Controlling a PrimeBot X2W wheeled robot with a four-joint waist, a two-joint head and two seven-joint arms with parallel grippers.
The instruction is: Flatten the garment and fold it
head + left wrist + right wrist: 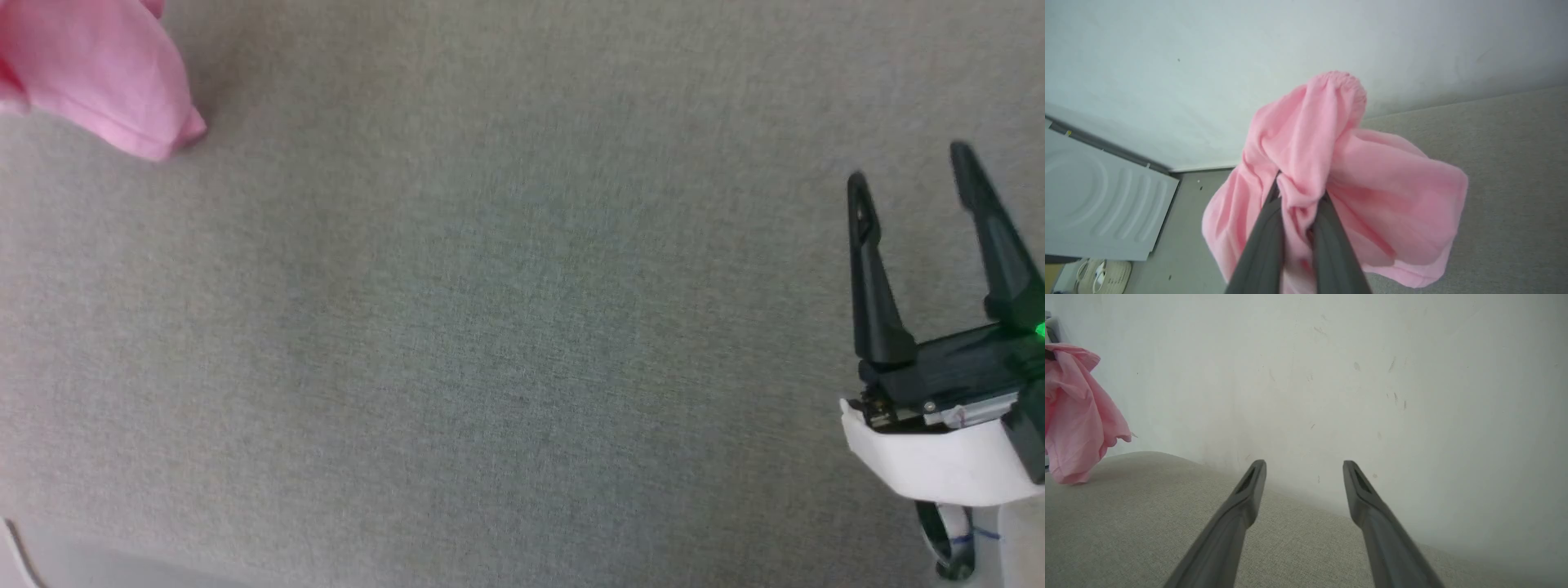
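You're looking at a wide stretch of bare grey table [490, 327], open from the middle across to the near right, so you're getting plenty of room to move there. The table's near edge is showing at the near-left corner, and the pale wall [1372, 375] is closing off the far side. A white ribbed panel [1098, 196] is standing off the table's left side.

Your right gripper [909, 167] is hovering at the right over bare table, fingers spread wide with nothing between them.

Your left gripper [1301, 188] is pinching the garment [1372, 196], fingers clamped on a bunched fold. The garment is sitting at the far left, well apart from the right gripper. It's hanging as a crumpled bundle with its long axis running up and down, its lower end seeming to brush the table. A gathered edge [1337, 79] is pointing past the fingertips toward the wall.
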